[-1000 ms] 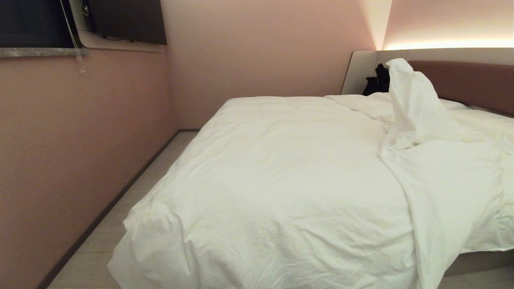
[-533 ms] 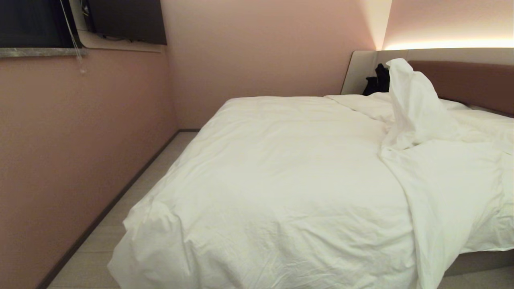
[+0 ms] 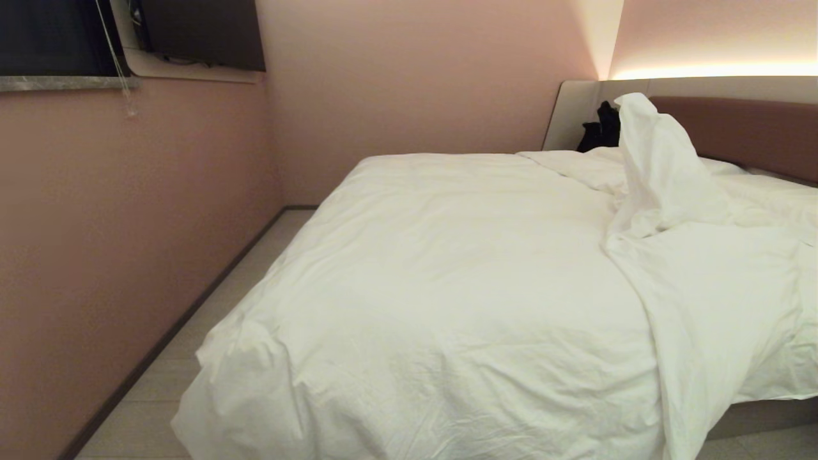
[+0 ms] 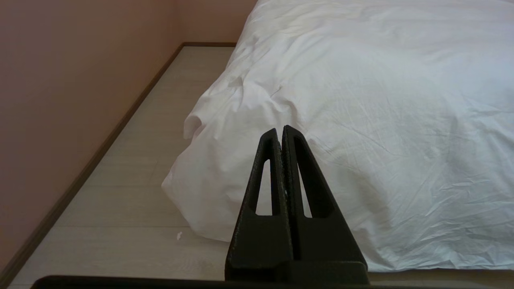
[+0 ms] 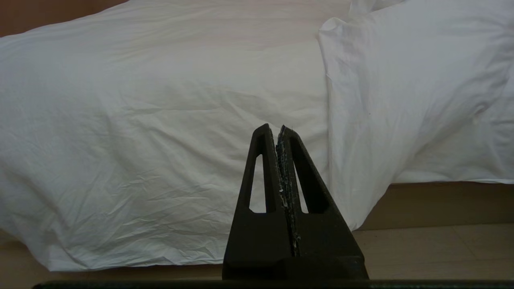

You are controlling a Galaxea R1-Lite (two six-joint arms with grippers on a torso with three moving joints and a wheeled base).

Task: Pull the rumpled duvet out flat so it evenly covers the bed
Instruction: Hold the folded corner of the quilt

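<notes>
The white duvet (image 3: 460, 281) lies rumpled over the bed (image 3: 760, 415). Its near-left corner hangs down to the floor. On the right a thick fold (image 3: 696, 306) is doubled back over it, and one part stands up in a peak (image 3: 652, 147) in front of the brown headboard (image 3: 748, 131). Neither arm shows in the head view. My left gripper (image 4: 280, 130) is shut and empty, held short of the duvet's hanging corner (image 4: 209, 160). My right gripper (image 5: 273, 129) is also shut and empty, in front of the duvet's draped near side (image 5: 160, 152), beside the fold's edge (image 5: 361, 132).
A pink wall (image 3: 128, 243) runs close along the bed's left side, leaving a narrow strip of pale floor (image 3: 211, 319). A dark object (image 3: 601, 128) sits by the headboard's left end. The bare grey-beige plinth (image 5: 453, 204) shows under the fold on the right.
</notes>
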